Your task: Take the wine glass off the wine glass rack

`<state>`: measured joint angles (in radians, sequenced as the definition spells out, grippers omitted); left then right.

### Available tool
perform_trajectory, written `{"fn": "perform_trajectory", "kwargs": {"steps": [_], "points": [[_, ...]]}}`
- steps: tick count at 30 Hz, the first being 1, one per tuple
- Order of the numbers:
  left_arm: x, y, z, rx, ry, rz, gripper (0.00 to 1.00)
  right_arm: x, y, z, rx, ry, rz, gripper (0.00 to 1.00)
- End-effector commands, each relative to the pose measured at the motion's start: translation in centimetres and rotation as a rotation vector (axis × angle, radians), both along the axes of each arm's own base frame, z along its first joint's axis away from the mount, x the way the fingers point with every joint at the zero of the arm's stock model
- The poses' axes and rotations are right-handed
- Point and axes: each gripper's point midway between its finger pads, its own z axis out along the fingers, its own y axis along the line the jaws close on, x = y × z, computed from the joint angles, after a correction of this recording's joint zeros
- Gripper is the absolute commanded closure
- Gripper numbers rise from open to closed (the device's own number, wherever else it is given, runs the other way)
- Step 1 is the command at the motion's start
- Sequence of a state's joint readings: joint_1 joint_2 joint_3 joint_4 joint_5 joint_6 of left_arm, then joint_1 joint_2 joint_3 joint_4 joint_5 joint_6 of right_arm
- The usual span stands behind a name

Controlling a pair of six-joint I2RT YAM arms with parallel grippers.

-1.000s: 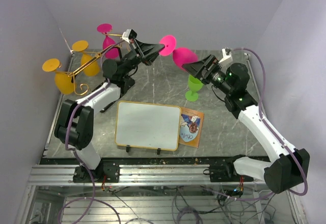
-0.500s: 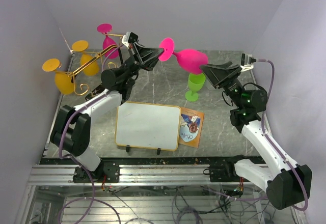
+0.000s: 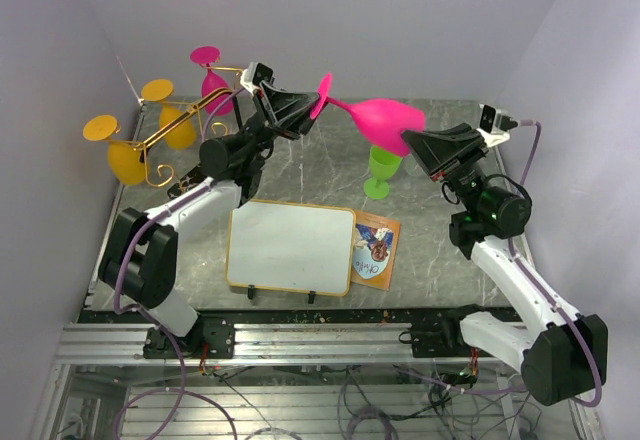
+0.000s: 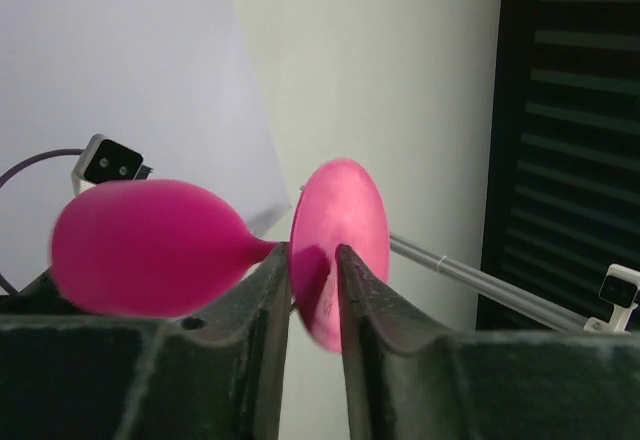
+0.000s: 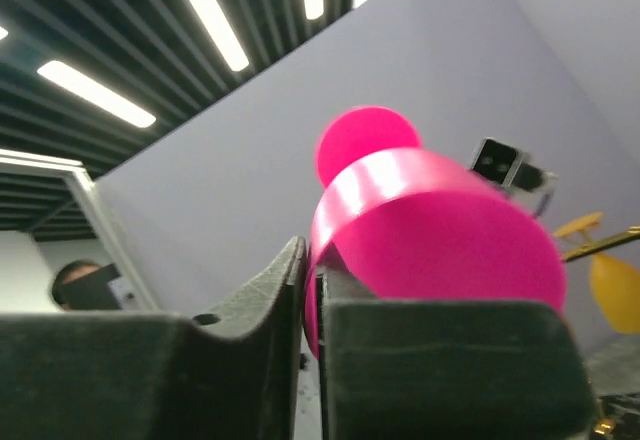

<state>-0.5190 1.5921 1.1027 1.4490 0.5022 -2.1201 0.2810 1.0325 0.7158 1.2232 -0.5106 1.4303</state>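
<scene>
pink wine glass point(image 3: 385, 118) in right fingers

- Wine glasses: five in all.
  - Two pink: the held pink glass point(image 3: 378, 115) and the hanging pink glass point(image 3: 212, 85).
  - Two yellow: the nearer yellow glass point(image 3: 125, 163) and the farther yellow glass point(image 3: 178, 128).
  - One green glass point(image 3: 383, 168) on the tabletop point(image 3: 330, 175).
- Wine glass rack point(image 3: 190, 113): one.
- Whiteboard point(image 3: 290, 245): one.
- Printed card point(image 3: 377, 250): one.
- Robot arms: two, the left arm point(image 3: 190, 200) and the right arm point(image 3: 510, 270).
- Tools: two, the left tool point(image 3: 312, 110) and the right tool point(image 3: 408, 140).
</scene>
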Motion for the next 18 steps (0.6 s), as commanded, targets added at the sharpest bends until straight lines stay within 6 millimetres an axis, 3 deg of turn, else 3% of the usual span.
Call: {"fn": "perform_trajectory", "kwargs": {"steps": [1,4,7,11,12,15,18], "points": [[-1.7,-0.2,1.1,0.030,-0.094,0.023,0.57,-3.0,-0.5,3.0,0.031,-0.143,0.025,1.00],[-1.4,-0.6,-0.1,0.087,-0.074,0.059,0.37,-1.2,-0.8,2.7,0.004,-0.052,-0.062,1.00],[-1.2,-0.8,-1.4,0.142,-0.054,0.095,0.27,1.3,-2.8,2.4,-0.026,0.100,-0.285,1.00],[-0.8,-1.4,-3.1,0.245,-0.024,0.141,0.23,6.4,-9.3,-2.1,-0.036,0.566,-0.694,1.00],[-0.7,-1.5,-3.5,0.270,-0.023,0.151,0.23,6.7,-10.9,-2.1,-0.030,0.625,-0.782,1.00],[-0.4,-1.9,-4.0,0.339,-0.027,0.183,0.23,7.6,-16.0,-5.5,-0.076,0.868,-1.083,1.00],[-0.2,-2.0,-3.9,0.408,-0.060,0.232,0.23,7.5,-19.5,-9.0,-0.219,1.058,-1.328,1.00]]}}
